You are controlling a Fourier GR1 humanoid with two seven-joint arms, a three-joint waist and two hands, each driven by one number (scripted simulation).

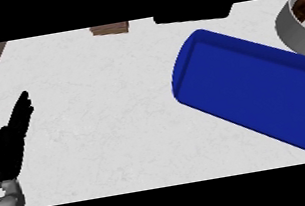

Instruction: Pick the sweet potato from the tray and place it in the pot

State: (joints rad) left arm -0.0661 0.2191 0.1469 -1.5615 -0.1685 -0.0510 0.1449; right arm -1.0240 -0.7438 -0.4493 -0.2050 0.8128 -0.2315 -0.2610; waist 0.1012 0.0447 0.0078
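Inside the grey metal pot [295,33] at the counter's right edge, we found the brown sweet potato [304,4]; the blue rectangular tray [258,90] lay bare. Our left hand [8,142] rested with straight fingers, holding nothing. We judged placing done, nothing more required.

Open counter [111,107] lies between my left hand [8,142] and the tray [258,90]. The pot [304,29] stands just beyond the tray's far corner.
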